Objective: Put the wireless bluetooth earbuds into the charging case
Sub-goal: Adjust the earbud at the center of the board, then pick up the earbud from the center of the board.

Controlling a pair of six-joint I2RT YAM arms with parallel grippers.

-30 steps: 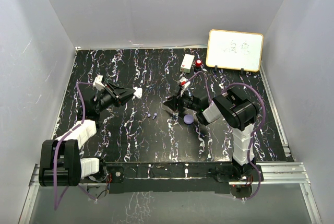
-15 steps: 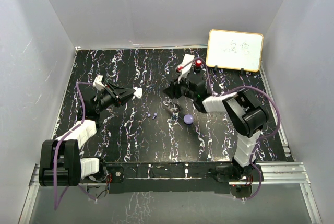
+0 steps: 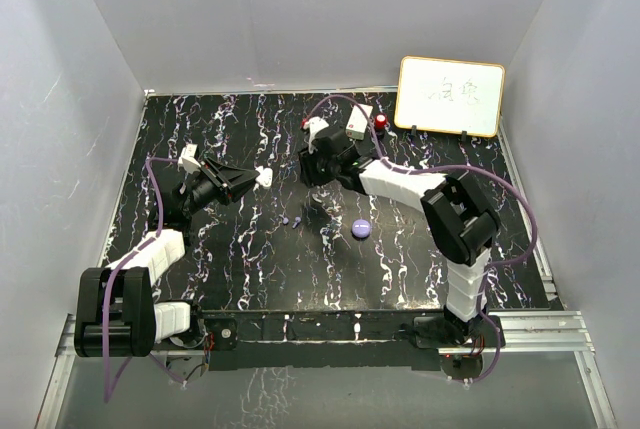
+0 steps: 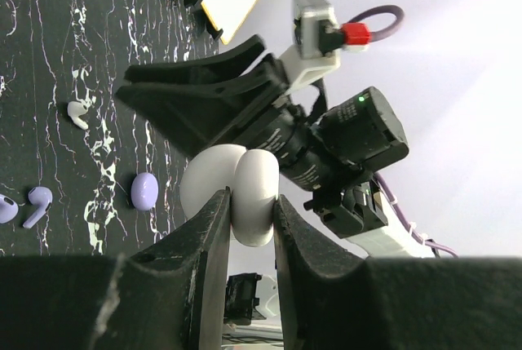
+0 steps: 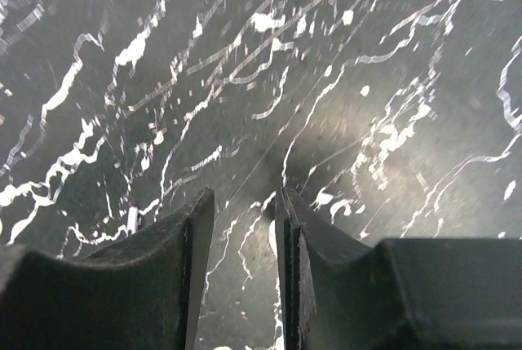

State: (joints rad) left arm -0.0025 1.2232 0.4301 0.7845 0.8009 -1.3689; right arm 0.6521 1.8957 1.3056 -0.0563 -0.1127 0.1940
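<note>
Barely started: left jaws clamp the white case (image 4: 245,191), right jaws narrow but empty, earbuds (image 4: 39,197) loose on worktop (image 3: 250,279).

My right arm (image 3: 400,181) stretches across the middle of the surface (image 3: 230,269), walling off the back right corner, where a box (image 3: 358,121), red knob (image 3: 381,122) and whiteboard (image 3: 450,96) crowd together. My right claw (image 5: 242,211), slightly parted, hangs close over bare surface, with only a small gap to my left claw (image 4: 249,219) and its white case (image 4: 228,175). Purple buds (image 3: 290,220) and a purple case (image 3: 361,229) lie just nearer; the near left lies open.
</note>
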